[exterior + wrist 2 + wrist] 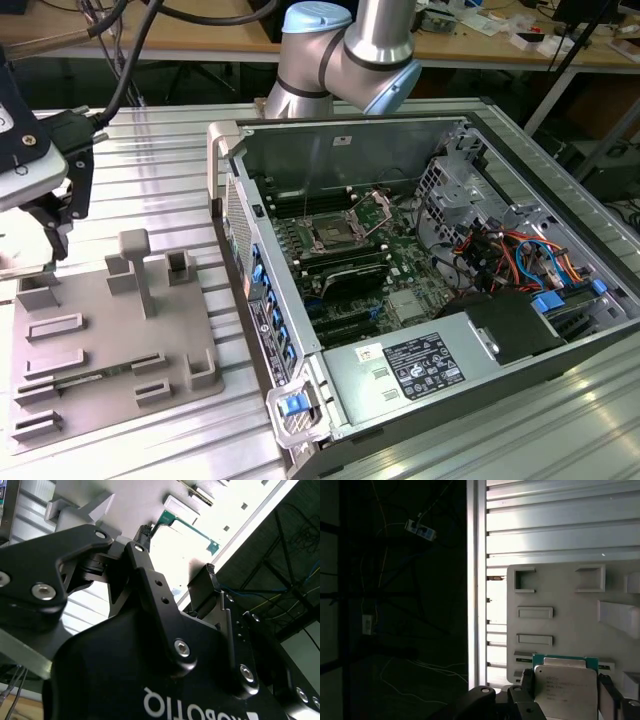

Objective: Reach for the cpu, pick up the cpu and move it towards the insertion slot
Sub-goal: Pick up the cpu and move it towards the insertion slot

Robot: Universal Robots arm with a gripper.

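Observation:
My gripper point(55, 225) hangs at the exterior view's far left, above the back corner of the grey tray point(110, 340). In the first wrist view the cpu point(565, 690), silvery top with a thin green edge, sits between the two black fingers point(526, 681), lifted over the tray point(560, 595). The gripper point(565, 680) is shut on it. The cpu's green edge point(187, 524) also shows between the fingertips in the second wrist view. The insertion slot point(335, 235), a metal-framed square socket with a dark centre, lies on the green board inside the open case, just right of the exterior view's centre.
The open computer case point(420, 270) has a tall near wall point(250, 260) between tray and socket. Coloured cables point(510, 255) and a power supply point(420, 365) fill its right part. Upright grey posts point(135, 265) stand on the tray. The slatted table edge point(475, 580) drops to dark floor.

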